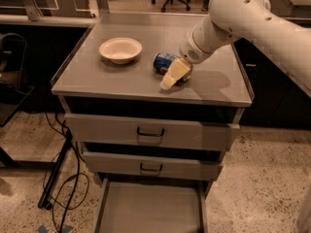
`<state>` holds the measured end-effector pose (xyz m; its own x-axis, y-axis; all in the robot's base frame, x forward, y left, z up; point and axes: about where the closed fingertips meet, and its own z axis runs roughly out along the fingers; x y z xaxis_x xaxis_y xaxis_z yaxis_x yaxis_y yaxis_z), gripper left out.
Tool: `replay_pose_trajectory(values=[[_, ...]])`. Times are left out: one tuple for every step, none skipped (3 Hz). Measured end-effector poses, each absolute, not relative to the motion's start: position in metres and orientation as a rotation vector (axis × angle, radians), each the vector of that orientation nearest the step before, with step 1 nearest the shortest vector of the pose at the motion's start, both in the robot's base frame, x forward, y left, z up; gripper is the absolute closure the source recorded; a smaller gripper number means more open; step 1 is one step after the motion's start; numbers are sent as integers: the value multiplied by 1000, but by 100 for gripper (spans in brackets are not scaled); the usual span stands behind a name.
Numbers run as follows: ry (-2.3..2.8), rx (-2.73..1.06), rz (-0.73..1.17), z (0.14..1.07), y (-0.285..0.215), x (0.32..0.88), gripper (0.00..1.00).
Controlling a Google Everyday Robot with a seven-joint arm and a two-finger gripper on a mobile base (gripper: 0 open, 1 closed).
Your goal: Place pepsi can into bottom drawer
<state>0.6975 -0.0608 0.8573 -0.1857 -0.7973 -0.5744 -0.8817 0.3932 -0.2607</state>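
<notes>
Pepsi can [164, 62] on side near tabletop's front edge: probably light, slick, rolls; grasp across body. Gripper [171, 79] against it, open or closed unclear.

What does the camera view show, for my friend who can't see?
The robot's gripper is right at the pepsi can lying on the grey cabinet top, beside a cream bowl. Below, the bottom drawer stands pulled open.

Bulky white arm [243, 18], cream gripper [167, 83] by the pepsi can [164, 61]
</notes>
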Motion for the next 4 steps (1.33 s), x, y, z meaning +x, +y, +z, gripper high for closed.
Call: replay_pose_trajectory(values=[[2008, -1432, 168, 857, -61, 698, 18], [2008, -1432, 168, 857, -61, 698, 41], [2008, -1432, 168, 857, -61, 698, 72], [2008, -1432, 169, 857, -61, 698, 95]])
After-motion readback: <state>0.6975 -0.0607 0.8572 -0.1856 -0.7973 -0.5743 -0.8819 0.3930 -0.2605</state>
